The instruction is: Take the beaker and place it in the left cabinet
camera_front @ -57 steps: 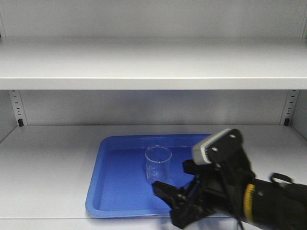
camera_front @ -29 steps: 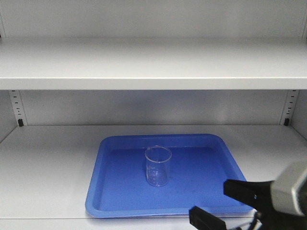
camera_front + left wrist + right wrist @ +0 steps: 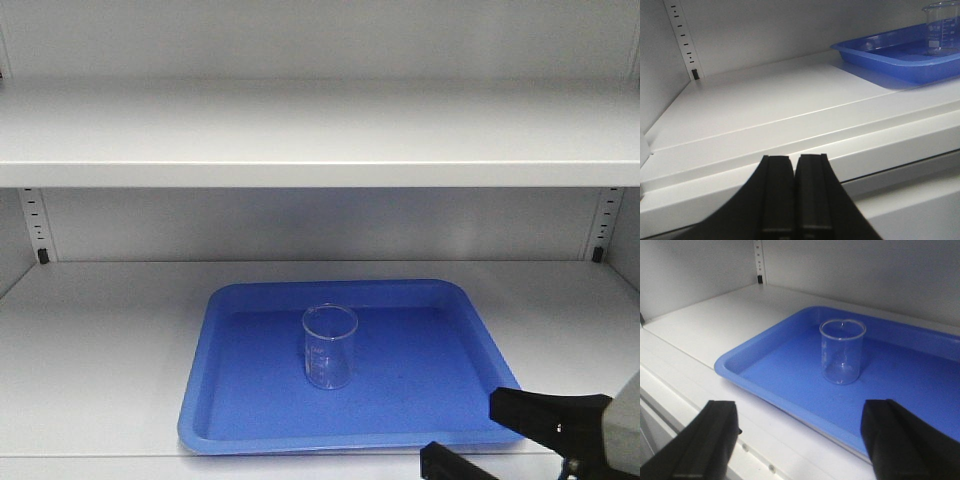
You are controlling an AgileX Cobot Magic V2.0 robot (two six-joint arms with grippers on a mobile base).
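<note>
The glass beaker [image 3: 329, 346] stands upright near the middle of the blue tray [image 3: 240, 400], on the lower shelf of the pale grey cabinet [image 3: 320, 130], and nothing is touching it. Down at the bottom right corner of the front view sits the right gripper [image 3: 490, 435], jaws spread wide and holding nothing; from its own wrist camera the two black fingers [image 3: 710, 437] frame the scene at the tray's near edge, well short of the glass. The left gripper [image 3: 795, 192] hangs off to the side below the shelf lip, its pads pressed flat together with nothing between them. Now, the beaker itself: thin clear glass, empty by the look of it, so likely light, rigid, smooth-walled and quick to slip or crack under a hard squeeze. Any grasp looks best taken across the straight wall at mid height, below the flared rim and clear of the spout, with gentle pressure. Judging by where it stands, the placing looks done
</note>
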